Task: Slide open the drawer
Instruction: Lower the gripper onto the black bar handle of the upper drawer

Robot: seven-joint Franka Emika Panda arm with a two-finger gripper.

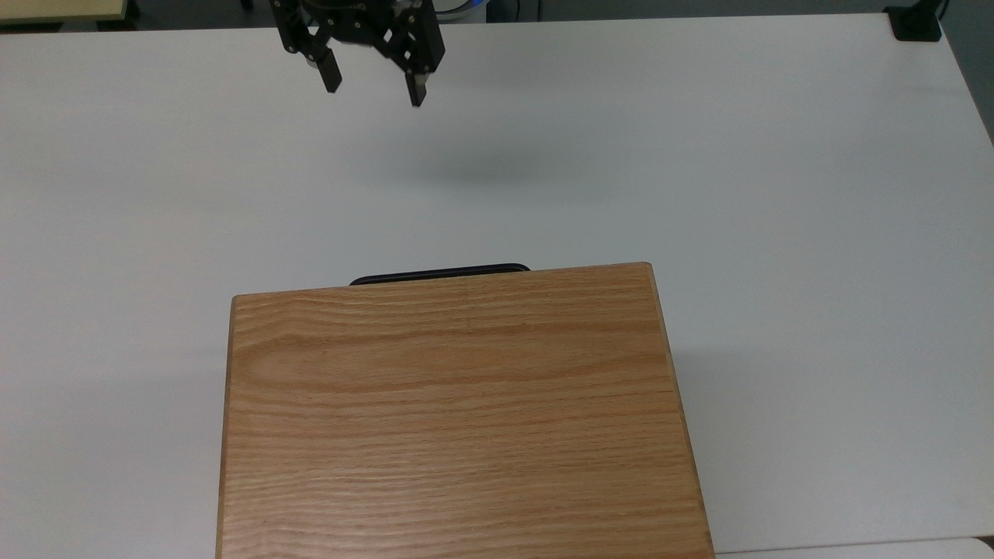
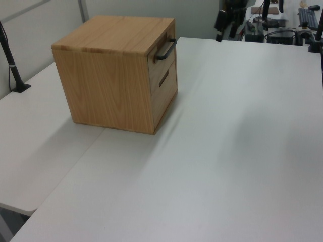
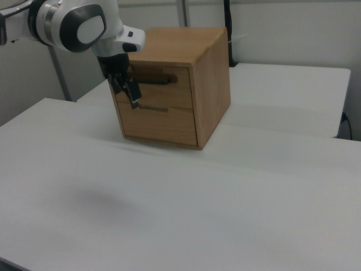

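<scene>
Gripper (image 1: 374,87) hangs at the top view's upper left, fingers spread and empty, well apart from the drawer (image 2: 162,56). Shut flush in the cabinet (image 1: 458,411) at lower centre, the drawer's front faces the gripper; its black bar handle (image 1: 439,273) runs left-right.

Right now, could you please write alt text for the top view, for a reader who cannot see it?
A light oak wooden cabinet sits on a white table, its closed drawer's long black bar handle just showing past the top edge. Far across the table, the robot's black hand hangs open, apart from the handle.
</scene>
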